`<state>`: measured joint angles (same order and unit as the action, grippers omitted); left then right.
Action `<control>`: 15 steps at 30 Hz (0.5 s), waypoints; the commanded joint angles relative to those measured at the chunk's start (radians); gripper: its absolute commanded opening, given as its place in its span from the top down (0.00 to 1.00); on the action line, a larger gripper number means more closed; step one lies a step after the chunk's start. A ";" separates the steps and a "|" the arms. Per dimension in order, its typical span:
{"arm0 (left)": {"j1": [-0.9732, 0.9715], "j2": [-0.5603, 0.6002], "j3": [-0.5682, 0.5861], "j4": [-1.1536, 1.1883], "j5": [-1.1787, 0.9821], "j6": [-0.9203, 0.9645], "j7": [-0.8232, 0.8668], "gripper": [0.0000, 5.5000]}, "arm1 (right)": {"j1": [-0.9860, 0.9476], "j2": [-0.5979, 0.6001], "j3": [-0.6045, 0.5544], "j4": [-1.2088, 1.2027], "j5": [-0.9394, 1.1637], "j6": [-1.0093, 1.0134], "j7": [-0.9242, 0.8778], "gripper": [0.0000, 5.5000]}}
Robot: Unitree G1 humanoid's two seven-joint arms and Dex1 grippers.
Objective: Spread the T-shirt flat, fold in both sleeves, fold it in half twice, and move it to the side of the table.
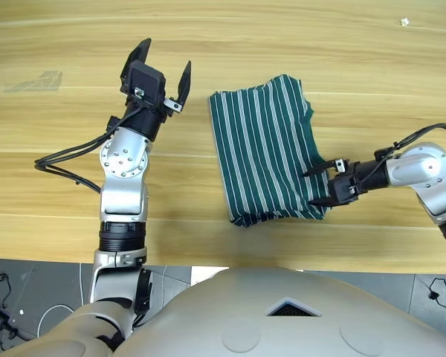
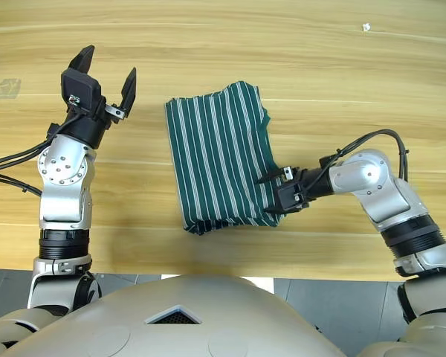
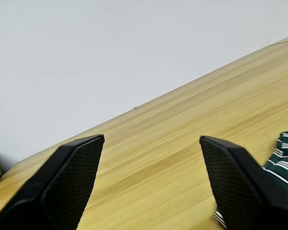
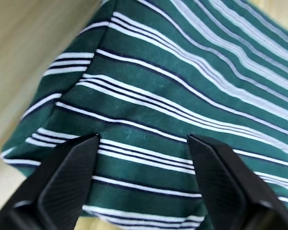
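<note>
Hovering over bare wood on the left, the left gripper (image 1: 165, 61) is spread wide and holds nothing. Mid-table, the T-shirt (image 1: 264, 152) lies as a compact striped rectangle, sleeves tucked away, so the folding looks done. I judge only the move to the side is left. On the right, the right gripper (image 1: 312, 187) sits at the shirt's right edge near its front corner, fingers parted, not pinching cloth. Open table (image 1: 372, 67) runs right and back, and the front edge is close.
</note>
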<state>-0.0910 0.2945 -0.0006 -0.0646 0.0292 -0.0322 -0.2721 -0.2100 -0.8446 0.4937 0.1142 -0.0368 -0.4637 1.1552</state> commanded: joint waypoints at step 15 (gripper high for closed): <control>-0.007 0.014 -0.028 0.055 0.025 -0.029 -0.015 0.33 | -0.056 0.179 -0.049 0.032 0.020 -0.049 -0.072 0.38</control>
<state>-0.0916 0.2960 -0.0299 -0.0140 0.0402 -0.0487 -0.2849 -0.2468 -0.6752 0.4720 0.1684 -0.0490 -0.5101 1.0903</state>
